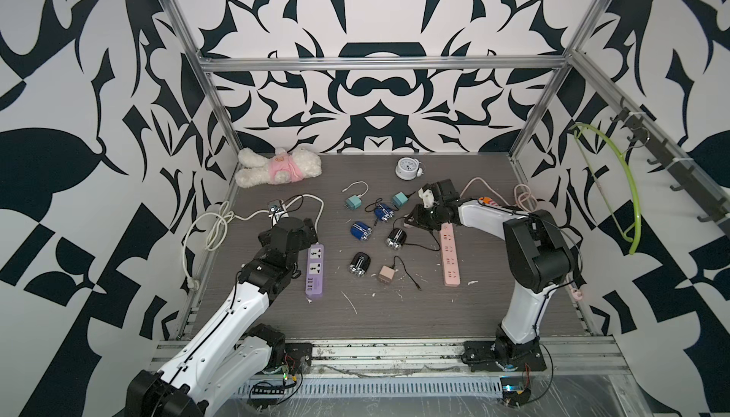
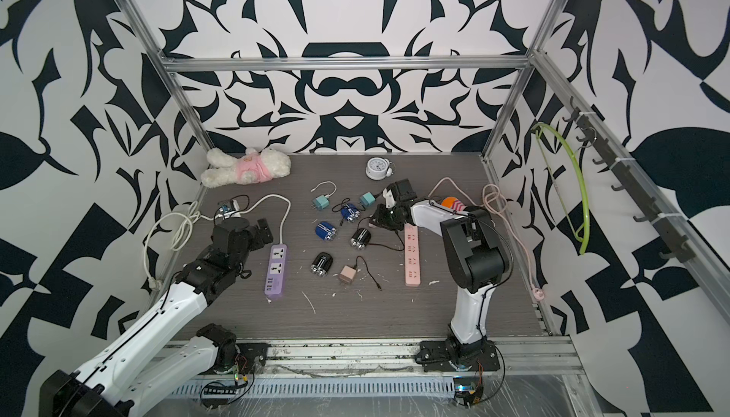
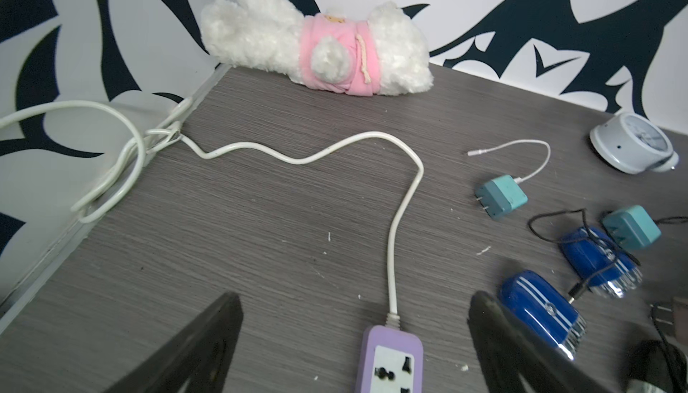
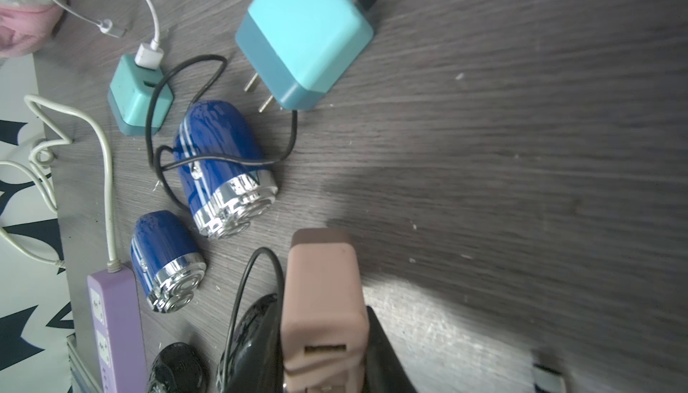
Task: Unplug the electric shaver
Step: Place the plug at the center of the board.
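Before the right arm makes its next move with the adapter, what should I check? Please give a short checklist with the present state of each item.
1. Right fingers grip the beige adapter: ok, one finger on each side.
2. Adapter out of the pink power strip: ok. In a top view it is to the side of the strip's far end.
3. Cable of the black shaver slack: ok, it appears to lie loose.
4. Bare table ahead of the adapter: ok.
5. Left fingers out of the way: ok, open and empty, by the purple power strip.
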`<action>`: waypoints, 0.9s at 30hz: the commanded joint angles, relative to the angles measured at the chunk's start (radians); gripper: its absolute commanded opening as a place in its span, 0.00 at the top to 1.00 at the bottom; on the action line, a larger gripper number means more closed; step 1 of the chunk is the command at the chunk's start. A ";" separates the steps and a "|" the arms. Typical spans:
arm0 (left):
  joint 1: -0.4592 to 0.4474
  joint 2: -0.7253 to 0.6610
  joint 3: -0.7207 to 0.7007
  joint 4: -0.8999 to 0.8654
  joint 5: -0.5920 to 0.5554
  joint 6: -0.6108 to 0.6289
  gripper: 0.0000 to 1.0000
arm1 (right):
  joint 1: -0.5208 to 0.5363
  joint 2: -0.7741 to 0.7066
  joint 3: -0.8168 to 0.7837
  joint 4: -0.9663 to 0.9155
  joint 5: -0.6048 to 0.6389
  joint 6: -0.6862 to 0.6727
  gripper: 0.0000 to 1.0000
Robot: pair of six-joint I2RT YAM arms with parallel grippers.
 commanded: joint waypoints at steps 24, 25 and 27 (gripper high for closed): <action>0.212 0.159 -0.095 0.344 -0.074 0.185 0.01 | -0.138 -0.495 -0.300 0.133 0.680 -0.351 0.00; 0.232 0.174 -0.117 0.405 -0.062 0.202 0.01 | -0.167 -0.520 -0.362 0.216 0.690 -0.356 0.00; 0.281 0.219 -0.176 0.556 0.013 0.239 0.01 | -0.219 -0.546 -0.470 0.353 0.681 -0.376 0.00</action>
